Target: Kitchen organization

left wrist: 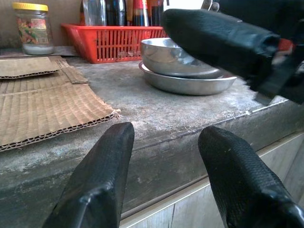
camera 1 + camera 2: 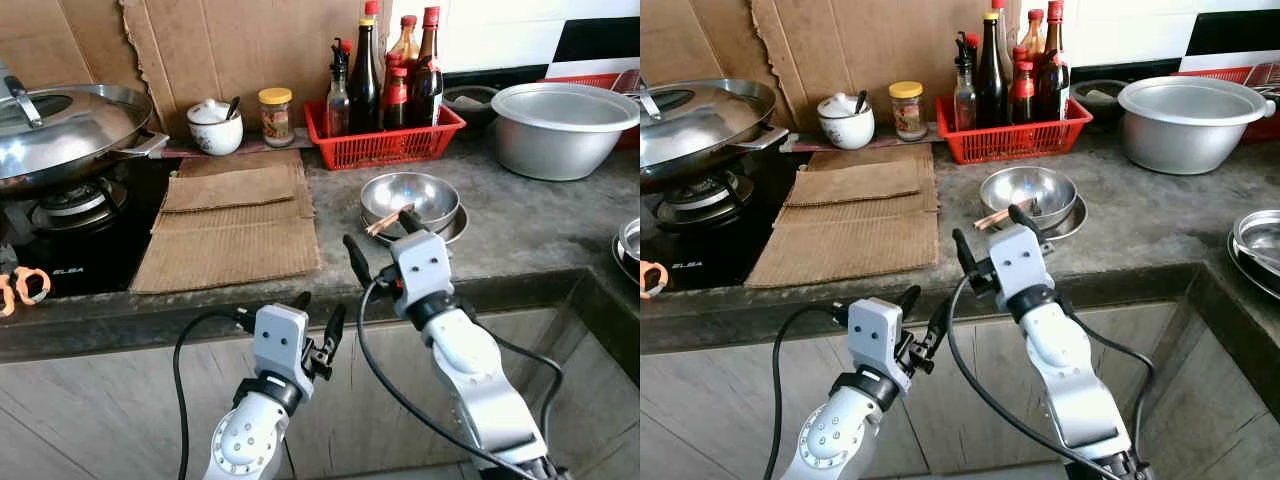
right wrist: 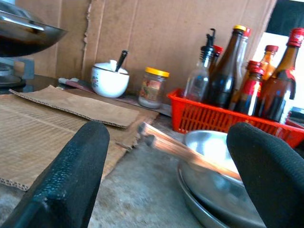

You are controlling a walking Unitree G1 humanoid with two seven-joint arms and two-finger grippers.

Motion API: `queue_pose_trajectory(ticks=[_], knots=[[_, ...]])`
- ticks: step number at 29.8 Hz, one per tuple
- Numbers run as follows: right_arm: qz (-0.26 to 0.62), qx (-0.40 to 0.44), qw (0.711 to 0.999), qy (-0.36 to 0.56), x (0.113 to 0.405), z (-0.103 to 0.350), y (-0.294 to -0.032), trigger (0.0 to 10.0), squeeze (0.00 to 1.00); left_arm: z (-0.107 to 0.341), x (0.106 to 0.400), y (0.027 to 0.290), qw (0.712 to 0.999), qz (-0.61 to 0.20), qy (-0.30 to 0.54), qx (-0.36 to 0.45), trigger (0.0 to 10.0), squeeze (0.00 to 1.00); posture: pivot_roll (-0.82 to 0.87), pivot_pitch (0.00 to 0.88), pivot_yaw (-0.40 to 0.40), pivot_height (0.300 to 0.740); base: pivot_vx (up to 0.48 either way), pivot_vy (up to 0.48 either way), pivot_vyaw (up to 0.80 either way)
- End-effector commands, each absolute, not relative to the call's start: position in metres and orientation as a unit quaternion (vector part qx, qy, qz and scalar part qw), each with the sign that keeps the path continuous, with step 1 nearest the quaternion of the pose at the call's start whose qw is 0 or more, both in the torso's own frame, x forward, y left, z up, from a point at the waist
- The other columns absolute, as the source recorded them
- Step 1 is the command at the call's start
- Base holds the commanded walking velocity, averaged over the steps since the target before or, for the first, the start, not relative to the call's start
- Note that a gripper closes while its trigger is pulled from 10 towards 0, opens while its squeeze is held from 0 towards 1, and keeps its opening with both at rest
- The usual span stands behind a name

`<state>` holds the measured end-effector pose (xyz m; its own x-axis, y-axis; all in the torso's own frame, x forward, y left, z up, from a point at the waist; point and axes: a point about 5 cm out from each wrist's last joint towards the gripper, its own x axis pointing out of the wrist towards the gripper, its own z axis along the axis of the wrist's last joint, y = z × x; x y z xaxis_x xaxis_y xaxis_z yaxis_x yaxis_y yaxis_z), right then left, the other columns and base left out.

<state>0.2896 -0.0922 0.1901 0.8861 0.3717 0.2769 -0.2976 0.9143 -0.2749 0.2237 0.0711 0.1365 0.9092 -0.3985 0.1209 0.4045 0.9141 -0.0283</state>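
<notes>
The right gripper point(image 2: 380, 240) hovers over the front edge of the grey stone counter point(image 2: 520, 225), fingers spread apart, just short of a steel bowl point(image 2: 410, 197) that sits in a shallow steel plate point(image 1: 190, 84). A pair of chopsticks point(image 3: 185, 151) rests across the bowl's rim, pointing toward the gripper. The left gripper point(image 2: 318, 322) hangs lower, in front of the counter edge — its fingers point(image 1: 102, 180) also apart, holding nothing. Bare counter lies between the bowl and the sheets of corrugated cardboard point(image 2: 235, 225) to the left. Behind the bowl stands a red basket point(image 2: 385, 140) of sauce bottles; beside it are a yellow-lidded jar point(image 2: 275, 115) and a white pot point(image 2: 215, 128). A lidded wok point(image 2: 65, 130) sits on the gas hob at far left, a large steel basin point(image 2: 560, 125) at right.
</notes>
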Motion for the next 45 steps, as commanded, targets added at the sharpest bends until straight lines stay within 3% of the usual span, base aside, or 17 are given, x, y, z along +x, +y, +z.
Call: queue_pose_trajectory(ticks=[1,26,27,28,30,45], knots=[[0.177,-0.118,0.962,-0.171,0.292,0.192,-0.089,10.0,0.00,0.140,0.222,0.072,0.976,-0.205,-0.067,-0.027,10.0,0.00,0.05,0.028,0.011,0.740,0.000,0.000,0.00],[0.165,-0.147,0.959,-0.179,0.312,0.191,-0.092,10.0,0.00,0.140,0.222,0.071,0.977,-0.202,-0.069,-0.026,10.0,0.00,0.05,0.023,0.003,0.740,0.000,0.000,0.00],[0.163,-0.147,0.959,-0.180,0.314,0.191,-0.093,8.5,0.00,0.140,0.223,0.071,0.977,-0.202,-0.069,-0.027,10.0,0.00,0.05,0.024,0.002,0.740,0.000,0.000,0.00],[0.163,-0.147,0.959,-0.180,0.314,0.191,-0.093,8.5,0.00,0.140,0.223,0.071,0.977,-0.202,-0.069,-0.027,10.0,0.00,0.05,0.024,0.002,0.740,0.000,0.000,0.00],[0.160,-0.148,0.959,-0.181,0.315,0.192,-0.094,0.0,0.00,0.140,0.223,0.071,0.977,-0.201,-0.070,-0.026,10.0,0.00,0.05,0.026,0.002,0.740,0.000,0.000,0.00],[0.149,-0.151,0.958,-0.193,0.320,0.198,-0.096,0.0,0.00,0.140,0.225,0.072,0.978,-0.196,-0.070,-0.025,10.0,0.00,0.05,0.035,0.003,0.740,0.000,0.000,0.00]])
